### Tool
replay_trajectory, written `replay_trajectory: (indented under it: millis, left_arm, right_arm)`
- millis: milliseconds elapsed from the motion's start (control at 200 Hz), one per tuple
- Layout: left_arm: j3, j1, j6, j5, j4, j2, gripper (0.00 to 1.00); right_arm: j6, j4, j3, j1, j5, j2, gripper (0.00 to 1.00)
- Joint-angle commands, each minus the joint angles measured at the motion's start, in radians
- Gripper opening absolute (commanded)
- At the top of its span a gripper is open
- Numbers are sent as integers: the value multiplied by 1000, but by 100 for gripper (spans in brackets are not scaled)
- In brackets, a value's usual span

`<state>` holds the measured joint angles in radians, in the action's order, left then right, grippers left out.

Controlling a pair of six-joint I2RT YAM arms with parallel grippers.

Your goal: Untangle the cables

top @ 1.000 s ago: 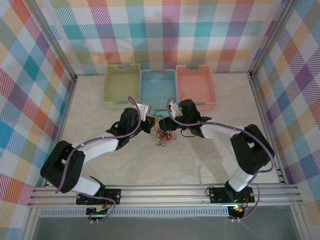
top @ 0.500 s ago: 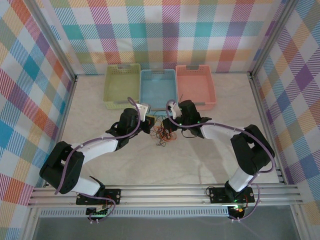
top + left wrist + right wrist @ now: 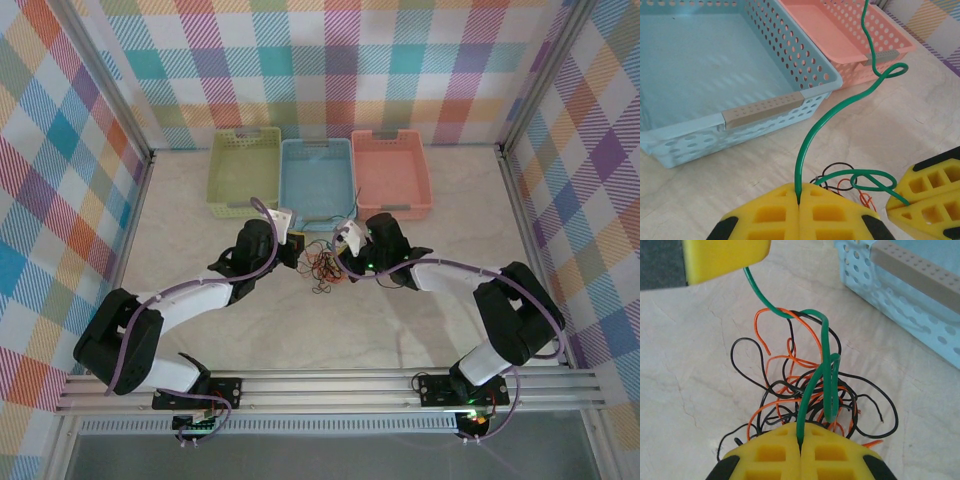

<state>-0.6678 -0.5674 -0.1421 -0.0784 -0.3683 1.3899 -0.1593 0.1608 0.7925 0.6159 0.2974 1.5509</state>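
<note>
Pale marbled table point(image 3: 250, 330), loud plaid walls point(image 3: 60, 150) all around, and three baskets lined up along the far side: green basket point(image 3: 240, 170), blue basket point(image 3: 315, 175), pink basket point(image 3: 390, 170). The cables point(image 3: 325, 265) sit in a small knot mid-table, just in front of the blue basket and right between the tips of the two arms.

Here's how I read the setup. The left gripper point(image 3: 799, 196) has its yellow pads squeezed flat together on a green cable point(image 3: 807, 140). That cable pokes up out of the seam and snakes off toward the pink basket. The right gripper point(image 3: 801, 439) is clamped tight on the same green cable further along, hovering just over the rest of the cables, the orange and black ones. Between the two grips the green one hangs in slack loops and looks to cross through the top of the pile.

Why two grips on one wire? My guess is they mean to pull the ends apart, so the green one slides out while the rest stays on the table. The grippers are close together right now, so there's hardly any tension in it.

The thing I'd worry about is those loops cinching into a real knot, or the whole clump getting dragged along. I'd go slow and steady here.
</note>
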Motion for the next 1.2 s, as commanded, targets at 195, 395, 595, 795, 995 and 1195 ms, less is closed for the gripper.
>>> replay_trajectory:
  millis: [195,395,595,795,995,1195]
  left_arm:
    - [17,4,-5,56,-25,-39,0]
    - [20,5,-5,44,-31,-38,0]
    - [20,6,-6,54,-30,-41,0]
    - [17,6,-5,51,-27,-38,0]
    - [16,6,-6,46,-27,-35,0]
    - [11,6,-8,34,-28,-29,0]
  right_arm:
    - [-223,-89,0,-4,-14,-46,0]
    - [-226,-53,-5,-4,-120,-91,6]
    - [-296,32,-80,-8,-107,-194,0]
    - [-412,-20,-91,-8,-64,-207,0]
    - [-635,-79,-113,-7,74,-212,0]
    - [-826,-144,-105,57,56,-188,0]
